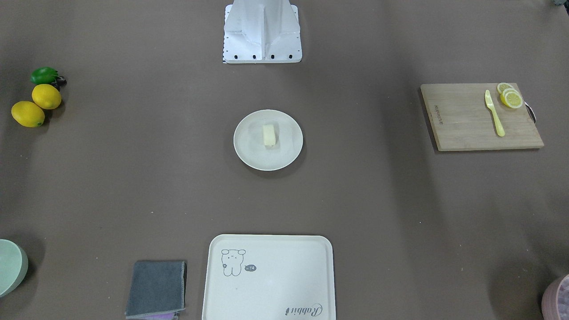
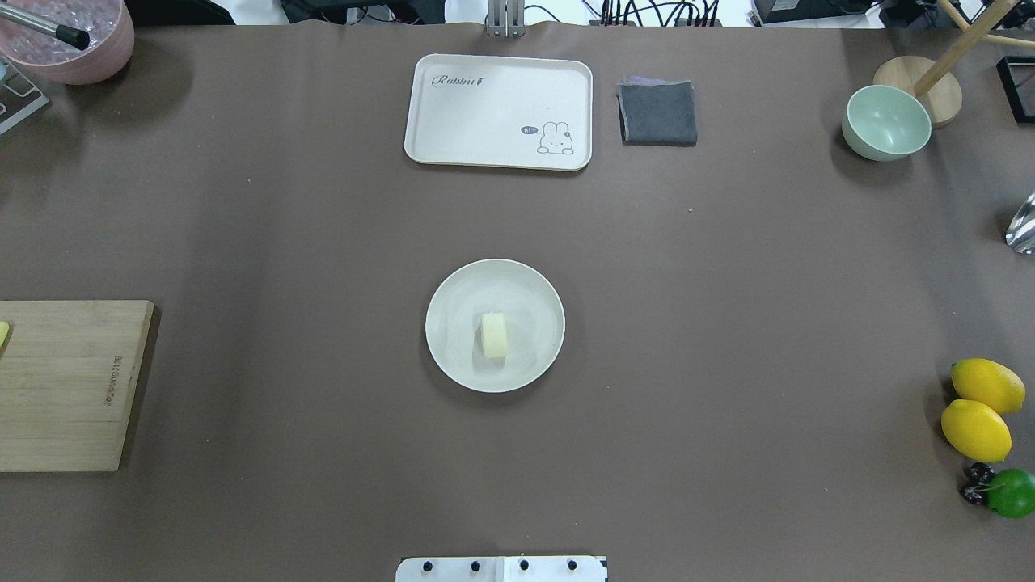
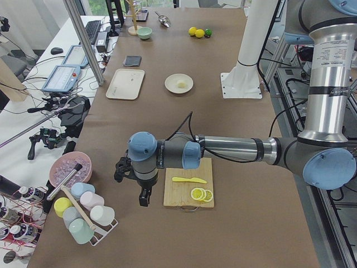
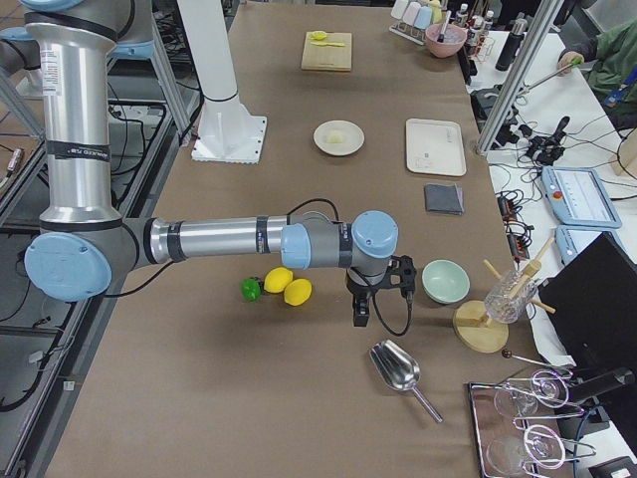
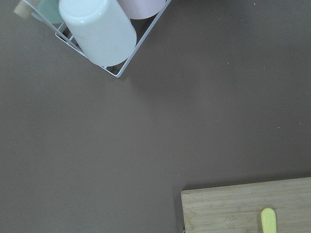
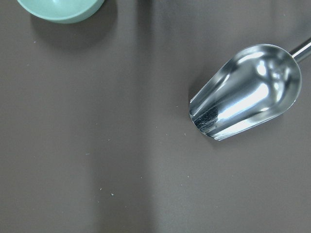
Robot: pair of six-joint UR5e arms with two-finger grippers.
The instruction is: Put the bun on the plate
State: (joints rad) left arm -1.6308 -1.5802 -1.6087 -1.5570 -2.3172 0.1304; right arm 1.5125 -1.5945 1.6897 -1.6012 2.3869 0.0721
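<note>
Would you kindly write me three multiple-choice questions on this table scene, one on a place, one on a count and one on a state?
1. Where does the bun lie?
A. on the tray
B. on the plate
C. on the cutting board

2. How many whole lemons are there?
A. two
B. three
C. five

3. How is the grey cloth lying?
A. crumpled
B. rolled up
C. folded flat

Answers:
1 B, it rests mid-plate, away from tray and cutting board.
2 A, only two yellow ones lie side by side.
3 C, it lies as a neat flat square.
</note>
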